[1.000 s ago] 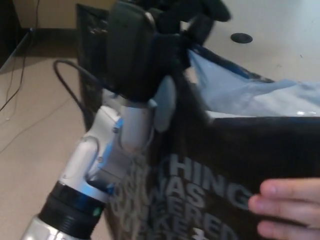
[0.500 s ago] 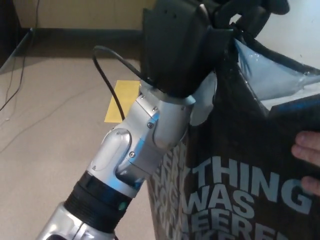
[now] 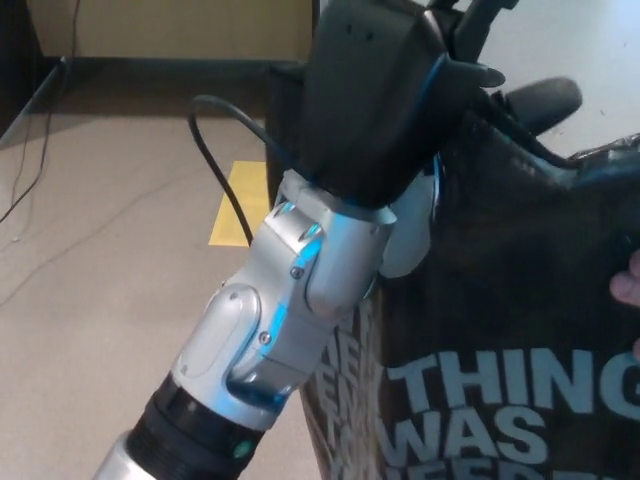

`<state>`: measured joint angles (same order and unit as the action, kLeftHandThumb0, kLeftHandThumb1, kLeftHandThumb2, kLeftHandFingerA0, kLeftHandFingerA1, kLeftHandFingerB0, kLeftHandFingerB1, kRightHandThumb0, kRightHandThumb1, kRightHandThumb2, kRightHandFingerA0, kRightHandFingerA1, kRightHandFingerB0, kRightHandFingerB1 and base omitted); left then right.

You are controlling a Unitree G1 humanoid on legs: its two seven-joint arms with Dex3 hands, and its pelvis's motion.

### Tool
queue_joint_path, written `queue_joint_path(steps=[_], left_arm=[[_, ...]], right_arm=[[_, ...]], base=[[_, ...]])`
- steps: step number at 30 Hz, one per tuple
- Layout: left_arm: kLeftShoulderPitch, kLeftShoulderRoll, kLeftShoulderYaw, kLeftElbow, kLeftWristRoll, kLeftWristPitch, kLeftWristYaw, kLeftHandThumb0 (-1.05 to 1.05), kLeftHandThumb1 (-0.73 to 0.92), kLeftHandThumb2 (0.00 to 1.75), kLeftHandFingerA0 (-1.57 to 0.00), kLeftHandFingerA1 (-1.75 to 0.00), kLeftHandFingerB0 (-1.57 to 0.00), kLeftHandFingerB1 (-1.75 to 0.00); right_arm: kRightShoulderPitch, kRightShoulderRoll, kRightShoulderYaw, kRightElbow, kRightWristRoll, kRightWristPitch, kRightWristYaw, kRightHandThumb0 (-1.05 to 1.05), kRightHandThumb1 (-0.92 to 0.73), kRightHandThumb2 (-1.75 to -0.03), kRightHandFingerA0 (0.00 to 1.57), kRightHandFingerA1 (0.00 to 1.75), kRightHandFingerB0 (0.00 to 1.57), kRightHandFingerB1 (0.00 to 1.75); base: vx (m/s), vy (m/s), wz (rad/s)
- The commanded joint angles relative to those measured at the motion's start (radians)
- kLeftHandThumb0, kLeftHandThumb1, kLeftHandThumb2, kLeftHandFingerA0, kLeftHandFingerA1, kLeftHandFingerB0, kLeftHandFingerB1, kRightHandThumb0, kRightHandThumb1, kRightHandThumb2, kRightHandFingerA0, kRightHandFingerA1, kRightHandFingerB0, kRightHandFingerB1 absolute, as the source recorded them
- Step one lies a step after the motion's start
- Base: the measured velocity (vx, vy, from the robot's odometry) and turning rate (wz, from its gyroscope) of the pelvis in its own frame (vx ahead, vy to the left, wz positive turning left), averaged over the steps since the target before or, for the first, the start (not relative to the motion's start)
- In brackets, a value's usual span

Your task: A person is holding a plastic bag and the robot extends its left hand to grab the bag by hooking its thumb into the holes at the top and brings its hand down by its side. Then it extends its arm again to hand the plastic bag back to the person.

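Raised left hand [image 3: 400,90]; bag [image 3: 500,330] upright.

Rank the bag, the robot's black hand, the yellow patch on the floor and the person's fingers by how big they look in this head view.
1. Bag, though it sits very near the camera.
2. Left hand, also close.
3. Yellow patch, partly hidden behind the arm.
4. Person's fingers, mostly cut off by the picture's edge.

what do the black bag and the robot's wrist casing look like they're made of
The bag looks like thin, soft plastic film, dull black with pale printed letters; it creases and sags near the left hand. The wrist casing looks like smooth silver metal or painted hard plastic, with glossy highlights.
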<state>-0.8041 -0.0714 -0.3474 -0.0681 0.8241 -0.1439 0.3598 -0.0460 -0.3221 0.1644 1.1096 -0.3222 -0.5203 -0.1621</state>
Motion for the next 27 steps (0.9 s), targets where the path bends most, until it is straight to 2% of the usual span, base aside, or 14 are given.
queue_joint_path(steps=[1,8,9,14,17,19,27], left_arm=[[0.112,0.085,0.015,-0.129,0.032,0.242,-0.354,-0.77,0.46,0.55,0.0,0.0,0.0,0.0],[0.171,0.162,0.049,-0.189,0.023,0.243,-0.4,-0.82,0.46,0.59,0.0,0.0,0.0,0.0],[0.187,0.177,0.056,-0.202,0.019,0.241,-0.401,-0.79,0.45,0.84,0.0,0.0,0.0,0.0],[0.218,0.218,0.076,-0.229,0.017,0.231,-0.395,-0.8,0.46,0.84,0.0,-0.01,0.0,0.0],[0.223,0.234,0.084,-0.235,0.014,0.231,-0.401,-0.81,0.46,0.85,0.0,-0.02,0.0,0.0],[0.23,0.242,0.093,-0.24,-0.004,0.228,-0.408,-0.81,0.47,0.84,0.0,-0.02,0.0,0.0],[0.274,0.273,0.108,-0.268,-0.014,0.228,-0.448,-0.81,0.46,0.84,0.0,0.0,0.0,0.0]], right_arm=[[-0.002,-0.019,-0.004,0.005,0.002,0.008,0.014,-0.27,-0.69,-0.6,0.76,0.62,0.61,0.44],[-0.011,-0.018,-0.005,0.011,0.005,0.011,0.02,-0.29,-0.69,-0.61,0.72,0.56,0.61,0.44],[-0.008,-0.016,-0.006,0.009,0.006,0.016,0.019,-0.29,-0.69,-0.6,0.78,0.7,0.62,0.44],[-0.008,-0.015,-0.001,0.006,-0.001,0.02,0.015,-0.27,-0.69,-0.61,0.78,0.62,0.61,0.44],[-0.014,-0.014,-0.004,0.009,0.003,0.024,0.015,-0.28,-0.69,-0.61,0.78,0.66,0.61,0.44],[-0.018,-0.017,0.004,0.014,-0.009,0.019,0.003,-0.28,-0.69,-0.61,0.78,0.61,0.62,0.44],[-0.014,-0.017,0.007,0.016,-0.008,0.015,0.006,-0.28,-0.69,-0.61,0.77,0.62,0.61,0.44]], base=[[0.0,0.0,0.0],[0.0,0.0,0.0],[0.0,0.0,0.0],[0.0,0.0,0.0],[0.0,0.0,0.0],[0.0,0.0,0.0],[0.0,0.0,0.0]])
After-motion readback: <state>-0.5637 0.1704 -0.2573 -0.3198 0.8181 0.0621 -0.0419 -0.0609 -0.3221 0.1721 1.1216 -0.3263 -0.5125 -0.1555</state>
